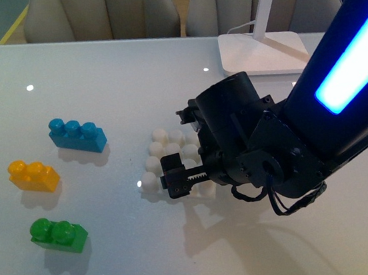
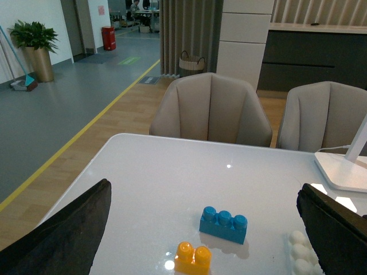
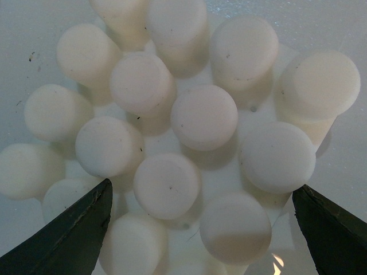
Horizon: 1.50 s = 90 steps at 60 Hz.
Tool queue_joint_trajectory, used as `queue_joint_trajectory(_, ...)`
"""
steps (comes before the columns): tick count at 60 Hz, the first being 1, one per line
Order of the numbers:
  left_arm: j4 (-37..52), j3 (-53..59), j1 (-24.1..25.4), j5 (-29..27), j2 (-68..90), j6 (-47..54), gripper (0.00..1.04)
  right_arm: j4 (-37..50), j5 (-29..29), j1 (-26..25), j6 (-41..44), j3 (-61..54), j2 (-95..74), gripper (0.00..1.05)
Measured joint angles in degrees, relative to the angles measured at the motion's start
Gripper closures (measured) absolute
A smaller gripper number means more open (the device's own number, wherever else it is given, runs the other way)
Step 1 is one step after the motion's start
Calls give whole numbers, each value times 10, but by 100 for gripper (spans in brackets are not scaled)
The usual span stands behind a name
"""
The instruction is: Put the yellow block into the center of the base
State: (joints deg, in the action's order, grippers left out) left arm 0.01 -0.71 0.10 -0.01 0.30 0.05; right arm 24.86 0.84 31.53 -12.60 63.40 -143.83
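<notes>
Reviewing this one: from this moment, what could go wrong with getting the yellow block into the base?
1. The right gripper hangs open and empty low over the base; its fingers may catch the studs and shove it across the table.
2. The right arm hides much of the base in the front view, so the centre may be misjudged.
3. The yellow block lies close to the blue brick and the green brick; a sloppy reach may knock either.
</notes>
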Motion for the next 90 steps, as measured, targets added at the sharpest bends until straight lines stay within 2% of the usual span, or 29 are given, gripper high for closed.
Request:
queue_joint_trajectory(17, 0, 0, 0, 0, 0, 0, 7, -29, 49, 12, 65, 26, -6, 14)
queue_joint_trajectory(34, 0, 0, 0, 0, 0, 0, 7, -50, 61, 17, 77, 52, -14, 14)
queue_joint_trajectory(63, 0, 0, 0, 0, 0, 0, 7, -61, 65, 38, 54, 82, -24, 15)
queue_joint_trajectory(90, 0, 0, 0, 0, 0, 0, 7, -10, 76, 25, -5, 32, 3, 13)
